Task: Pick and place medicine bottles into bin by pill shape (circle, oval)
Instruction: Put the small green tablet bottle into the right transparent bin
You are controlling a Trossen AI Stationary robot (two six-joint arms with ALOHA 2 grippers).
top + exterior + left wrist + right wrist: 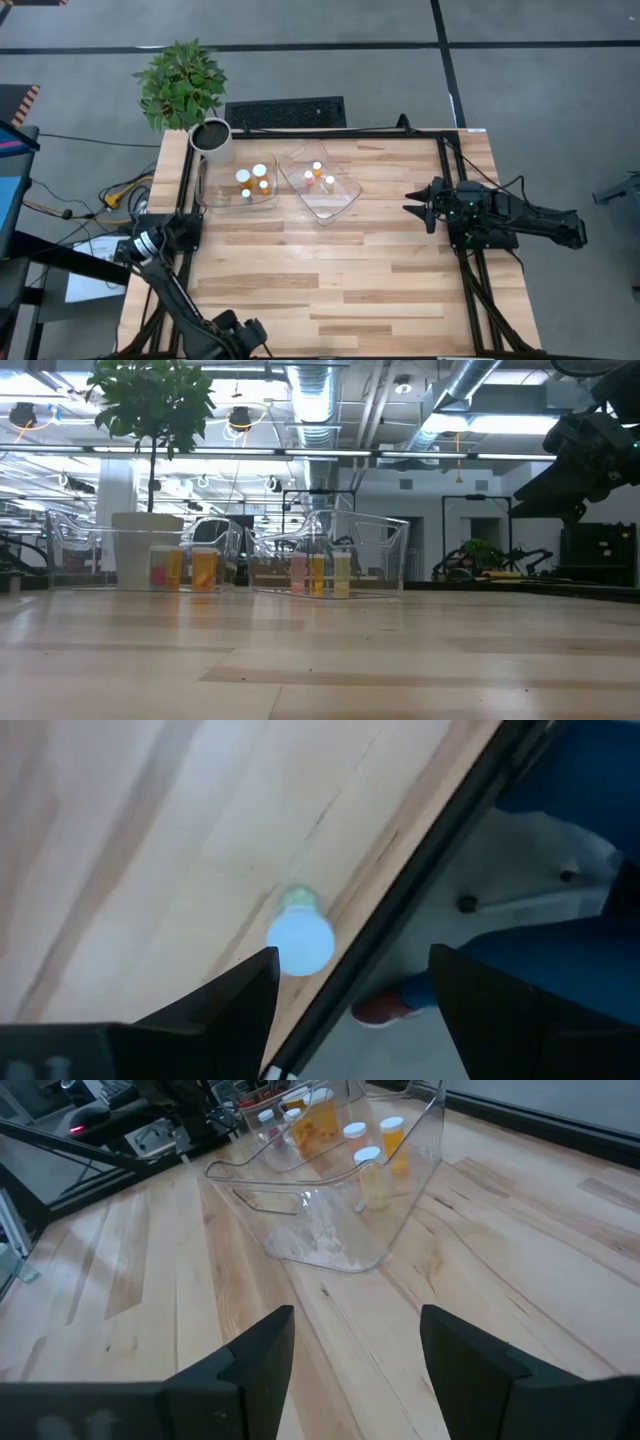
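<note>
Left gripper (350, 1005) fingers apart over a white-capped bottle (299, 935) at table edge. Right gripper (355, 1365) fingers apart, empty, facing clear tub (330, 1210) of bottles.

Two clusters of small amber-orange medicine bottles with round white caps stand upright in two clear plastic tubs near the far edge of the light wooden table (340, 270). The left clear tub (213, 195), nearer the far left corner, holds four bottles (254, 180) grouped close together, two with larger caps than the others. The right clear tub (345, 195), turned at an angle beside the first, holds about three bottles (318, 177) standing close side by side. One more white-capped bottle (300, 938) stands upright alone just inside the table's near edge.
</note>
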